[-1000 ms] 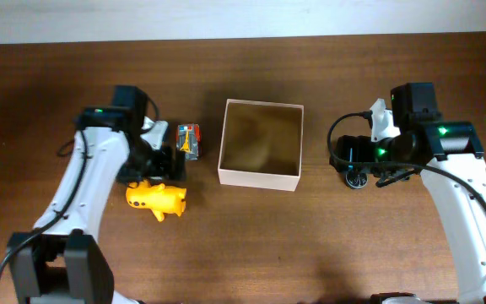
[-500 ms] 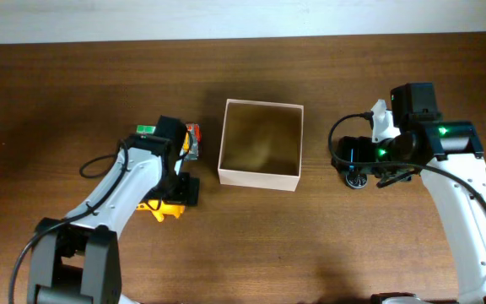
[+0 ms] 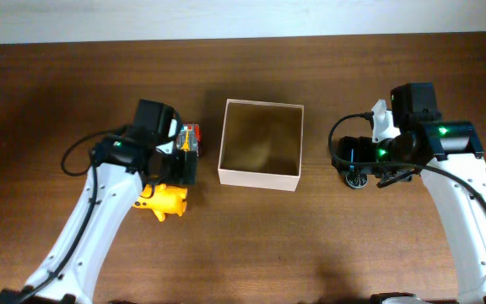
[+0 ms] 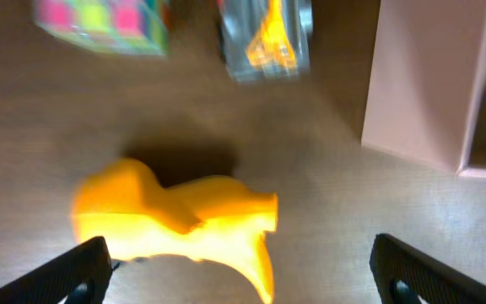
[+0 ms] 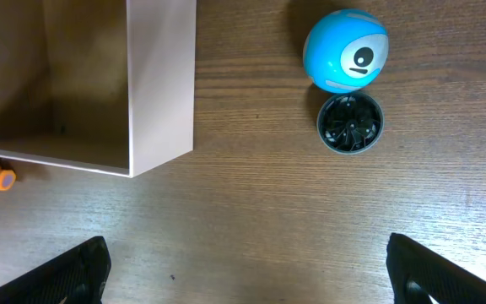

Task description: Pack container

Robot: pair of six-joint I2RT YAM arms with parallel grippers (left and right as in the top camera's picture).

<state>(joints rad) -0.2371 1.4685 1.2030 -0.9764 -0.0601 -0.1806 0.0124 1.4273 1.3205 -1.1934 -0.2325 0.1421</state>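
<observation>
The container (image 3: 257, 179) is seen standing upright near the middle of the wooden surface (image 3: 251, 245), between the two arms, with its open top facing up and its tan interior shown. Its white outer wall is also caught at the right edge of the left wrist view and at the left of the right wrist view.

The left hand (image 3: 178, 162) is held above the surface just left of the container. Its fingers (image 4: 83, 266) are spread wide and nothing is gripped. A yellow toy animal (image 4: 175, 228) is seen lying on the surface below and between them, apart from the container. Farther off, a multicoloured puzzle cube (image 4: 104, 21) and a toy truck with an orange-yellow crane arm are placed side by side; the view is blurred.

The right hand (image 5: 247, 270) is held to the right of the container, likewise spread and empty. Beyond it, a blue one-eyed ball (image 5: 345, 49) is found touching or just beside a small dark round cup (image 5: 350, 123), both well apart from the container wall.
</observation>
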